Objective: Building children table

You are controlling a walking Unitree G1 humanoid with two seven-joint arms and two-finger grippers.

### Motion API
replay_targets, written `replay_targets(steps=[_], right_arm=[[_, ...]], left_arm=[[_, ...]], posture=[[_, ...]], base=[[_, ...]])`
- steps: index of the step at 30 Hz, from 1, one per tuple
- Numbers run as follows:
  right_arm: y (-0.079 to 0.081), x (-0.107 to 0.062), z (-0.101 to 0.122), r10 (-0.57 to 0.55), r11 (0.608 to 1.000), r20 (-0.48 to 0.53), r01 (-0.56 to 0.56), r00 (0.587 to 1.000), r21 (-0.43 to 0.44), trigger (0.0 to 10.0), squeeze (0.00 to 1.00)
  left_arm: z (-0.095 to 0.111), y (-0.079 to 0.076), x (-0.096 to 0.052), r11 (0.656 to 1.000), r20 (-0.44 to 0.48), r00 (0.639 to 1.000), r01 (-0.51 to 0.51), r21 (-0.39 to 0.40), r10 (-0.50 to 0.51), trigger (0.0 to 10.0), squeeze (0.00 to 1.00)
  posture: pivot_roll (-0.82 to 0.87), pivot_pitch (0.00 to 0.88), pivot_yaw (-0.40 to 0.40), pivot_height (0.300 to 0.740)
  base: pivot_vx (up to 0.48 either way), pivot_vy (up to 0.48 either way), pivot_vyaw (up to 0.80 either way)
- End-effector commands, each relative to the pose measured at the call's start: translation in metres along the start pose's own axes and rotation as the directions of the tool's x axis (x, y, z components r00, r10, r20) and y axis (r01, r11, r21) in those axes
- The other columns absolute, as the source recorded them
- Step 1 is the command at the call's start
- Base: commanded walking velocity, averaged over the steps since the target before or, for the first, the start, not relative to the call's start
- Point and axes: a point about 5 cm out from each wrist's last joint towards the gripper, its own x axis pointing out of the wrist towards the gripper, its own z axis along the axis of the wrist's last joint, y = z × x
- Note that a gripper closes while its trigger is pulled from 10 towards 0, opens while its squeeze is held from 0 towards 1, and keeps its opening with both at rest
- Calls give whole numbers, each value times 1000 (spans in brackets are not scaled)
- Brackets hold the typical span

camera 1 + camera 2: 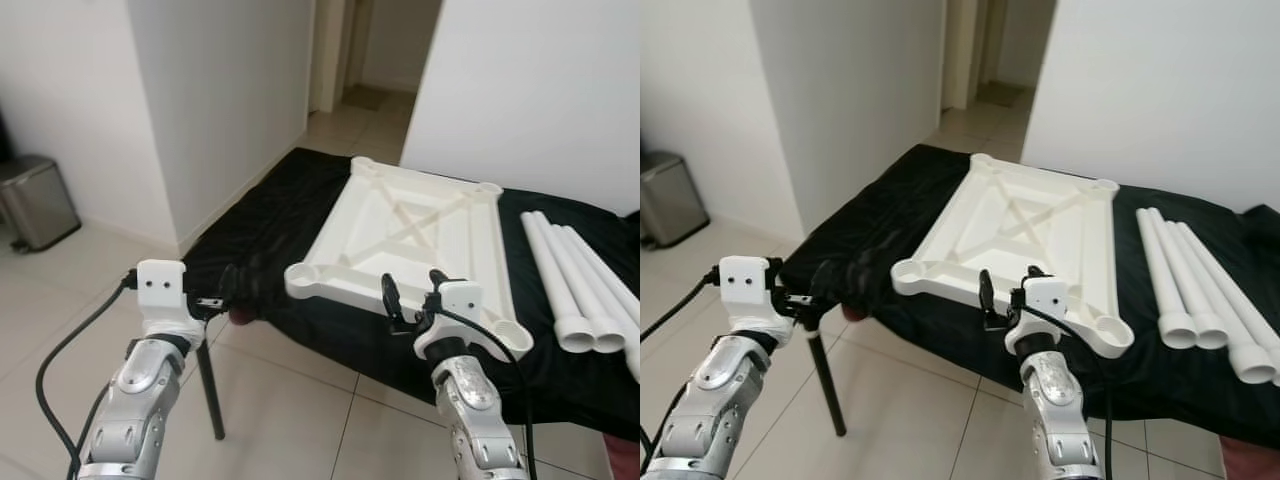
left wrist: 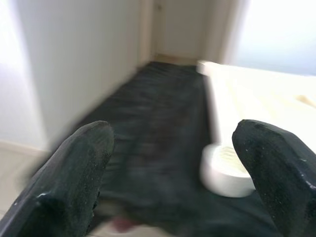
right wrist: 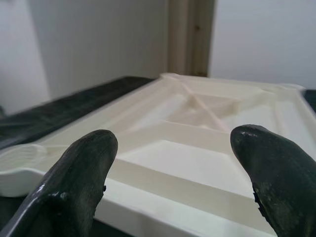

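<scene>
Both end effectors, left [image 1: 222, 292] and right [image 1: 410, 295], gape empty; the overhanging tabletop [image 1: 410, 235] could probably slip off the bench [image 1: 270, 215] if nudged.

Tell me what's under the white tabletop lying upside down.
The tabletop lies on a black cloth that covers the surface below it. One dark leg shows beneath the cloth's near corner; the rest of the support is covered.

One white tabletop [image 1: 405, 235], four legs [image 1: 575, 285], one bin [image 1: 38, 200].
</scene>
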Motion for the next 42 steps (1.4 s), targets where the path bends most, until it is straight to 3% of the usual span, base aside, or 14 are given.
replay_targets(steps=[1,16,25,42], right_arm=[[-1,0,-1,-16,1000,2,16,1000,3,10000,0],[-12,1,-6,-109,994,-31,108,994,-12,10000,0],[-15,-2,0,-132,991,-16,132,991,-14,10000,0],[-22,-1,4,-189,981,2,189,982,-32,10000,0]], left_arm=[[1,0,1,1000,3,1000,13,4,-13,10000,0],[-2,-6,7,998,-32,998,55,-29,-56,10000,0],[-3,-20,19,987,-41,987,154,-47,-156,10000,0],[0,-24,28,994,-19,996,90,-57,-91,10000,0]], posture=[[57,83,-44,740],[53,99,-41,740],[-2,158,-32,740],[-21,116,-3,740]], base=[[285,0,0],[112,0,0],[0,0,0],[0,0,0]])
